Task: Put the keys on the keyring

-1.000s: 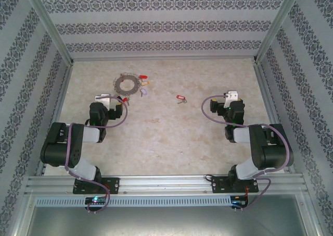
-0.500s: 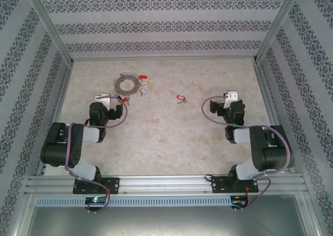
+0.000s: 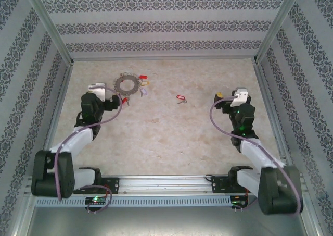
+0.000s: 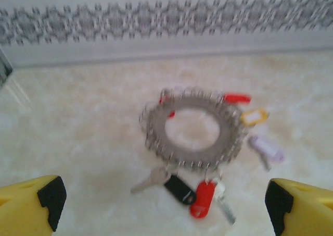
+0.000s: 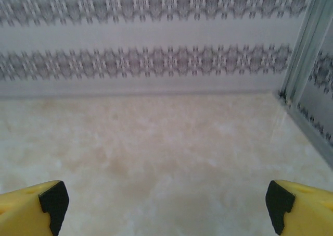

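The keyring (image 3: 126, 84) is a grey metal ring fringed with small keys and red, yellow, black and pale tags, lying at the far left of the table. In the left wrist view the keyring (image 4: 193, 153) lies just ahead of my open left gripper (image 4: 165, 202), whose yellow fingers (image 4: 31, 207) stand wide apart with nothing between them. The keys (image 3: 180, 99), small and silver with a red tag, lie alone mid-table, between the arms. My left gripper (image 3: 113, 101) hovers just near-left of the ring. My right gripper (image 3: 227, 98) is open and empty to the right of the keys, and the open right gripper (image 5: 165, 205) faces bare table.
Patterned walls enclose the table on three sides, with metal posts at the far corners (image 5: 304, 53). A metal rail (image 3: 166, 183) runs along the near edge at the arm bases. Marbled tabletop (image 3: 166, 137) stretches between the arms.
Both arms have unfolded from their tucked pose. Both grippers have risen and moved slightly farther out. Keys and keyring lie unmoved.
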Tool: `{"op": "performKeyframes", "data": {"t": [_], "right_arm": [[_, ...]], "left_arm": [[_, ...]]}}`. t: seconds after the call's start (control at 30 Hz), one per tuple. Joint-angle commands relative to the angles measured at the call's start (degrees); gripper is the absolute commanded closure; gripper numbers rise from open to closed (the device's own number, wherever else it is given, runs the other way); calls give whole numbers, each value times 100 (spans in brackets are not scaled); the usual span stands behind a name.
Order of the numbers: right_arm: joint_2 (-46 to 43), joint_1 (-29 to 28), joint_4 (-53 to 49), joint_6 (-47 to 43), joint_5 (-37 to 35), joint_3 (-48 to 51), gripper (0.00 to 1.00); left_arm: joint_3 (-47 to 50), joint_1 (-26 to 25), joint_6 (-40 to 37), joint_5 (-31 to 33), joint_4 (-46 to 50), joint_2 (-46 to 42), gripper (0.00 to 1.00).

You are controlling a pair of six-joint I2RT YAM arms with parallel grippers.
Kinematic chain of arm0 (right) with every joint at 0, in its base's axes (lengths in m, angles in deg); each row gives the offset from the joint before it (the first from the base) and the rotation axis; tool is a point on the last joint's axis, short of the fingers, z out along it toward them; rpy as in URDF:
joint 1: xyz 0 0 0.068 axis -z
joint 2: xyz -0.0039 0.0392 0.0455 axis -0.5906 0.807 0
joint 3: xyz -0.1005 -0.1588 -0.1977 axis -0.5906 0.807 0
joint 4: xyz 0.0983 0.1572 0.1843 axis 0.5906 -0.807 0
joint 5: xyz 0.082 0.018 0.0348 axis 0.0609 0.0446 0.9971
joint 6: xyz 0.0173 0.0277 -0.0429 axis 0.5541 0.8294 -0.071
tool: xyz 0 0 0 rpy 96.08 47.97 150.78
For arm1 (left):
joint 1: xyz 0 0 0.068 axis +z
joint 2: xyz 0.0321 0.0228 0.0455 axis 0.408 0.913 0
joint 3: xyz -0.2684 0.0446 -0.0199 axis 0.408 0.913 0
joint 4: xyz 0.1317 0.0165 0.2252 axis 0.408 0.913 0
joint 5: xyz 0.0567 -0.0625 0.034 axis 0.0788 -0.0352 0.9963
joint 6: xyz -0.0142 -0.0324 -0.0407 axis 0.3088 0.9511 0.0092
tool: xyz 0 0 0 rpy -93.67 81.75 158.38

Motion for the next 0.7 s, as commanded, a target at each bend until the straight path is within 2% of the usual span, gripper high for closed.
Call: {"op": "performKeyframes", "data": {"t": [0.0, 0.07, 0.1, 0.13, 0.17, 0.2, 0.23, 0.4, 0.47, 0.67], "right_arm": [[-636, -13, -1209, 487, -126, -511, 2], [-886, 0, -1201, 1053, -576, -529, 2], [-961, 11, -1136, 1475, -906, -488, 2], [-1069, 37, -1184, 2011, -1359, -477, 2], [-1159, 109, -1400, 2290, -1497, -520, 2], [-1230, 206, -1664, 2425, -1410, -624, 2], [-1261, 284, -1956, 2455, -1195, -759, 2], [-797, 173, -3049, 2382, -306, -1338, 2], [-566, -68, -3256, 2281, -313, -1408, 2], [-206, -766, -3405, 2107, -422, -1430, 2]], "left_arm": [[-972, -29, 364, -322, 1549, -436, 1], [-1622, -32, 897, -121, 2057, -350, 1], [-1918, -32, 1371, 233, 2433, -243, 1], [-2306, -32, 2282, 878, 3167, -81, 1], [-2713, -13, 3169, 1448, 3998, 158, 1], [-2935, 77, 3426, 1413, 4241, 399, 1], [-3135, 205, 3267, 910, 4263, 708, 1], [-4735, 109, 2864, -69, 5391, 2522, 1], [-5058, -47, 2616, -458, 5286, 3105, 1], [-5741, -313, 2110, -850, 4850, 4424, 1]]}}
